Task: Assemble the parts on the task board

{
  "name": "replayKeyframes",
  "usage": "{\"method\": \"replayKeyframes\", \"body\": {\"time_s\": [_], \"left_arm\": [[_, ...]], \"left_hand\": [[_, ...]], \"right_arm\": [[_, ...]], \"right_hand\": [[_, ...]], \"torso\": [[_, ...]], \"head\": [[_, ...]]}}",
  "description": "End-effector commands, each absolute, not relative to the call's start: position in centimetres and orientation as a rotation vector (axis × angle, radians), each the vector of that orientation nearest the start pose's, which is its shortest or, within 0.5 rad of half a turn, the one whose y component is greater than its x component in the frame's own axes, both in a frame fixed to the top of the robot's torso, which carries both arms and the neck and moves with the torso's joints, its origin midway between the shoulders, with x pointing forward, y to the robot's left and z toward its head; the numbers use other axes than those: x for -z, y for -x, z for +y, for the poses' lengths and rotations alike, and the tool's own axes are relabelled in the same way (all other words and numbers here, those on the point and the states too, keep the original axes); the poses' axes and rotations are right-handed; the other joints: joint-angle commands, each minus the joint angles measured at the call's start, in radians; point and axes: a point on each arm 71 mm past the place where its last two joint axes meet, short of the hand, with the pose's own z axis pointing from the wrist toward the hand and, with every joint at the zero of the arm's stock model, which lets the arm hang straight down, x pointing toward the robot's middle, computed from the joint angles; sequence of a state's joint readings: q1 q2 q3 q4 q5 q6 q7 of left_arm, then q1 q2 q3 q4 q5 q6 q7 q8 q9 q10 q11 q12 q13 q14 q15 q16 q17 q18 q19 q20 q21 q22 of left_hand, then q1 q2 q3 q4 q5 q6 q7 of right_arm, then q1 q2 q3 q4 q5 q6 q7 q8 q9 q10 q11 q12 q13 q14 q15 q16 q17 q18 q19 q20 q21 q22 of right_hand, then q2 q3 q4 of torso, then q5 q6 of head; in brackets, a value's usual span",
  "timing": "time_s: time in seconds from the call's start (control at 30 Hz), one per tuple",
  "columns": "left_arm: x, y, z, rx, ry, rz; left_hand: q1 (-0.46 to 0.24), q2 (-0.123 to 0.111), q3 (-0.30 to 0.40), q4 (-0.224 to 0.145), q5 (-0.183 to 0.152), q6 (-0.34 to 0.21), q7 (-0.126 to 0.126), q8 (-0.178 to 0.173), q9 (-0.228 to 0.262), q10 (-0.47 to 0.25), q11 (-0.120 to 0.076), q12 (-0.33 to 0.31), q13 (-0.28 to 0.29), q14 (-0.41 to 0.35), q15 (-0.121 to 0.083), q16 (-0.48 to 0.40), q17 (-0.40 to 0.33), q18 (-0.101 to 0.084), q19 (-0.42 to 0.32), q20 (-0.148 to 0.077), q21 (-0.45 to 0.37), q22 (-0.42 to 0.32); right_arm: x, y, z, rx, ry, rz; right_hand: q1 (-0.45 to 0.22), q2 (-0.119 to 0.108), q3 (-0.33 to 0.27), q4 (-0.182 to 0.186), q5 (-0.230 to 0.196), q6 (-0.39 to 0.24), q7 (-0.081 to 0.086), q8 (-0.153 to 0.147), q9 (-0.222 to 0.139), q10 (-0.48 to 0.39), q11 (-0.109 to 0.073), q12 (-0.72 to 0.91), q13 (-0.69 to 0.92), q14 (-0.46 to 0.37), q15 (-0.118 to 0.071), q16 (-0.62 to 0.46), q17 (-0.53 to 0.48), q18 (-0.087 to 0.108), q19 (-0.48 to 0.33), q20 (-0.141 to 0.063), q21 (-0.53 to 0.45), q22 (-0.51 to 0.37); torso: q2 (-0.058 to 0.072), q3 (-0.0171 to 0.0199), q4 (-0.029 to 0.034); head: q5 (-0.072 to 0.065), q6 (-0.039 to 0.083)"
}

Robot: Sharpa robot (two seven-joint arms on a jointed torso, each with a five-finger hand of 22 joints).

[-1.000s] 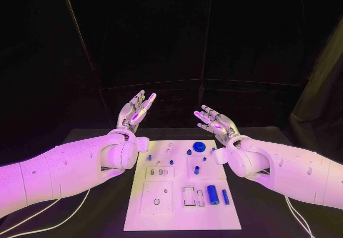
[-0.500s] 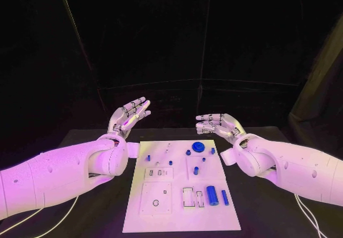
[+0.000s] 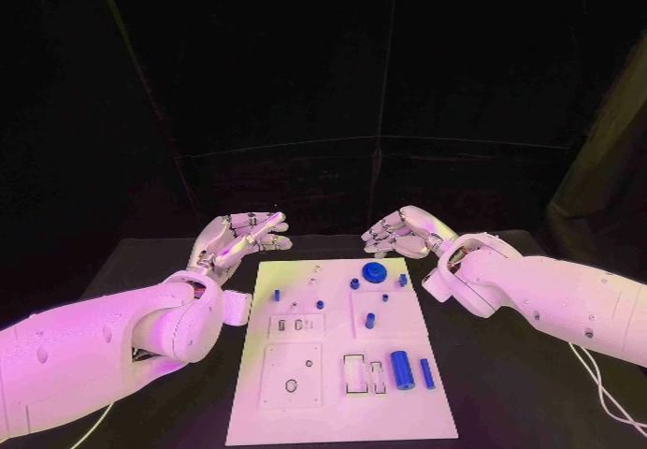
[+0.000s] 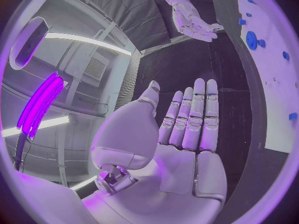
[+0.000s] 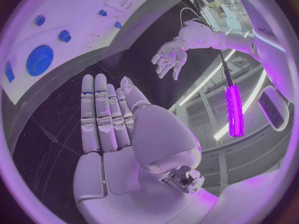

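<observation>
head view: both arms reach in over the far end of the black worktop [image 3: 122,262]
left robot hand [image 3: 240,234]: fingers straight and close together, holding nothing, hovering just past the far left corner of the task board [image 3: 304,412]
right robot hand [image 3: 402,234]: also empty, fingers close together, above the far right corner
parts: blue round knob [image 3: 374,272] near the far edge, blue cylinder [image 3: 400,366] and slim blue bar [image 3: 424,373] lying near the right side, closer in

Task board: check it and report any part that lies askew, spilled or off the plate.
Nothing stands out. The white task board lies flat on the black table, and the small blue parts, among them the round blue disc and the blue cylinder, all sit on it. Left hand and right hand hold nothing.
</observation>
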State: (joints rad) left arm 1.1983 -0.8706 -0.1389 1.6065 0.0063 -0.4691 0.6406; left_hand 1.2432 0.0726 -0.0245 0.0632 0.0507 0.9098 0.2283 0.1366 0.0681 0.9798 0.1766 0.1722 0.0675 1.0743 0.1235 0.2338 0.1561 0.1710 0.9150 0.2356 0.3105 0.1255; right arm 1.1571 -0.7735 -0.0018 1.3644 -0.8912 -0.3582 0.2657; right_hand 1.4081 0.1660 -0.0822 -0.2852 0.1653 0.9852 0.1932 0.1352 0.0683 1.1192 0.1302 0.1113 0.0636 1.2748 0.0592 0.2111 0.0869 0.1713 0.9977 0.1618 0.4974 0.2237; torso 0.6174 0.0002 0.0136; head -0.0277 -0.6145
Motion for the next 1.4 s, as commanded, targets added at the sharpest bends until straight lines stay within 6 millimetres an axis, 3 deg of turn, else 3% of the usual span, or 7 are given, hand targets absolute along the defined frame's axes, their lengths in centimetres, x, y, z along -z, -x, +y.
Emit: {"method": "replayKeyframes", "body": {"time_s": [0.03,0.27,0.5,0.63,0.77,0.97,1.4], "left_arm": [[19.0,-45.4,20.0,1.594,0.986,1.31],[18.9,-44.3,19.4,1.637,0.991,1.341],[18.8,-44.0,19.1,1.657,0.994,1.359],[18.9,-44.0,19.0,1.664,0.996,1.368],[18.9,-44.0,18.9,1.666,0.998,1.374],[18.9,-44.0,19.0,1.667,1.0,1.381],[19.1,-44.1,19.1,1.659,1.008,1.393]], "left_hand": [[0.007,0.002,0.001,-0.006,0.005,0.007,0.0,-0.003,-0.001,0.008,-0.002,-0.005,-0.001,0.007,0.002,-0.006,0.002,0.014,0.008,0.001,-0.005,-0.003],[0.01,0.005,0.0,-0.011,0.005,0.013,-0.001,-0.008,-0.002,0.016,-0.002,-0.012,-0.001,0.013,0.001,-0.015,0.007,0.014,0.016,0.0,-0.011,-0.009],[0.008,0.006,-0.001,-0.013,0.005,0.014,0.001,-0.012,-0.003,0.017,-0.001,-0.017,-0.002,0.013,0.002,-0.021,0.008,0.013,0.018,0.0,-0.015,-0.012],[0.008,0.007,-0.001,-0.014,0.005,0.014,0.003,-0.014,-0.003,0.017,0.0,-0.02,-0.002,0.013,0.002,-0.024,0.009,0.013,0.018,0.001,-0.018,-0.014],[0.008,0.007,-0.002,-0.014,0.005,0.014,0.003,-0.015,-0.003,0.017,0.0,-0.021,-0.002,0.013,0.002,-0.025,0.009,0.013,0.019,0.001,-0.018,-0.014],[0.007,0.007,-0.002,-0.015,0.005,0.014,0.004,-0.016,-0.003,0.017,0.0,-0.022,-0.002,0.015,0.002,-0.026,0.01,0.013,0.02,0.001,-0.019,-0.015],[0.008,0.009,-0.002,-0.017,0.005,0.014,0.004,-0.018,-0.003,0.017,0.001,-0.026,-0.002,0.016,0.003,-0.029,0.011,0.013,0.022,0.001,-0.021,-0.017]], "right_arm": [[19.2,-50.8,-20.0,-0.859,0.034,1.637],[19.5,-51.3,-19.1,-0.637,0.246,1.7],[19.5,-51.7,-18.7,-0.552,0.318,1.7],[19.6,-51.7,-18.3,-0.537,0.34,1.708],[19.7,-51.6,-18.1,-0.53,0.355,1.718],[19.7,-51.6,-17.3,-0.538,0.378,1.727],[19.8,-51.6,-16.5,-0.556,0.4,1.736]], "right_hand": [[-0.004,-0.01,-0.002,-0.004,0.001,0.017,-0.009,-0.008,-0.001,0.025,-0.014,-0.011,-0.001,0.07,-0.019,0.022,0.015,0.011,0.033,-0.019,0.06,0.034],[-0.038,-0.031,-0.015,-0.003,-0.014,0.04,-0.024,-0.034,-0.002,0.034,-0.029,-0.049,-0.001,0.221,-0.049,0.093,0.072,0.011,0.08,-0.049,0.2,0.115],[-0.046,-0.033,-0.014,-0.001,-0.015,0.046,-0.029,-0.061,-0.002,0.017,-0.034,-0.048,0.0,0.235,-0.061,0.219,0.155,0.007,0.085,-0.055,0.299,0.176],[-0.051,-0.032,-0.008,-0.003,-0.015,0.046,-0.032,-0.069,-0.002,0.017,-0.04,-0.048,0.0,0.228,-0.059,0.375,0.246,0.009,0.082,-0.058,0.407,0.257],[-0.057,-0.034,-0.006,-0.001,-0.017,0.038,-0.033,-0.071,-0.002,0.014,-0.037,-0.047,0.001,0.221,-0.058,0.451,0.292,-0.013,0.129,-0.056,0.537,0.425],[-0.057,-0.032,0.003,-0.002,-0.017,0.037,-0.035,-0.07,-0.002,0.014,-0.035,-0.047,0.001,0.21,-0.056,0.555,0.365,-0.031,0.164,-0.052,0.644,0.561],[-0.055,-0.018,0.035,-0.004,-0.011,0.038,-0.032,-0.071,-0.003,0.021,-0.034,-0.048,0.0,0.21,-0.052,0.818,0.623,-0.062,0.241,-0.047,0.796,0.777]], "torso": [[0.033,-0.0045,0.0114],[0.058,-0.0085,0.0222],[0.076,-0.0112,0.0286],[0.082,-0.0121,0.0319],[0.086,-0.0138,0.0349],[0.091,-0.0157,0.0366],[0.098,-0.0135,0.0372]], "head": [[-0.011,-0.002],[-0.025,-0.005],[-0.03,0.004],[-0.031,0.003],[-0.032,0.003],[-0.033,-0.002],[-0.034,-0.008]]}}
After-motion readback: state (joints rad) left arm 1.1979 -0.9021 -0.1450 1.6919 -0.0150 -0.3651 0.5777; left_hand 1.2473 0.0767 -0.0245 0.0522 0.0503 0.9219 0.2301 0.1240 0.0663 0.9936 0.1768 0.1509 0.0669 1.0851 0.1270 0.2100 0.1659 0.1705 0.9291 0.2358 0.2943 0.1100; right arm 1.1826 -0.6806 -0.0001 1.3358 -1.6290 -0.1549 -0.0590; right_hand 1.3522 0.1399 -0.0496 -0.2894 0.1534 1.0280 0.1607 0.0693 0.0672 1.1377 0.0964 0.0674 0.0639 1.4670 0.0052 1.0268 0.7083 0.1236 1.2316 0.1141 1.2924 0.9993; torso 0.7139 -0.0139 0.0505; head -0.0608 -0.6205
